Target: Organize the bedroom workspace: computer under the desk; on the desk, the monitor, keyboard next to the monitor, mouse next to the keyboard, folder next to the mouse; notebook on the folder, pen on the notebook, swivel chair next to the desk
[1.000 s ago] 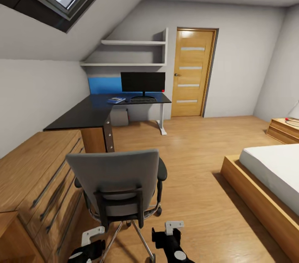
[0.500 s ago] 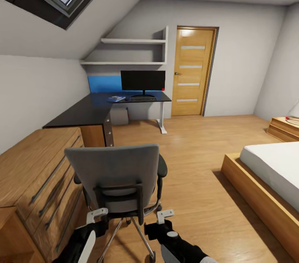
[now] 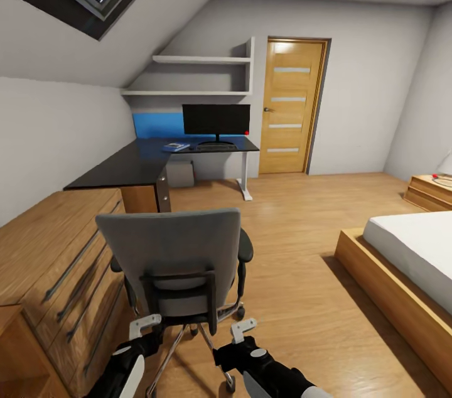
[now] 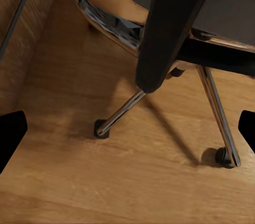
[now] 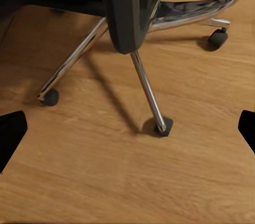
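Room: the bedroom, seen from behind the swivel chair (image 3: pixel 172 260), with the desk (image 3: pixel 135 167) along the left wall and reaching the far corner.
Monitor: the monitor (image 3: pixel 216 120) stands at the desk's far edge, near its right end; this part looks done.
Keyboard: the keyboard (image 3: pixel 216 148) lies on the desk just in front of the monitor's stand.
Mouse: too small to make out from here.
Folder stack: the folder (image 3: pixel 175 147) lies on the desk just left of the keyboard, with something pale on top; whether that is notebook and pen I cannot tell.
Computer: a pale box (image 3: pixel 181 174) sits on the floor under the desk's far part, likely the computer.
Chair: its back faces the robot, on the floor beside the light-wood chest of drawers (image 3: pixel 59 260), well apart from the desk's near end; its seat is hidden.
Left gripper: the left gripper (image 3: pixel 145 324) hangs low behind the chair's chrome base (image 4: pixel 159 96), fingers apart, holding nothing.
Right gripper: the right gripper (image 3: pixel 242 329) sits likewise, spread wide and empty.
Left to do: judging from this, bringing the chair up to the desk.
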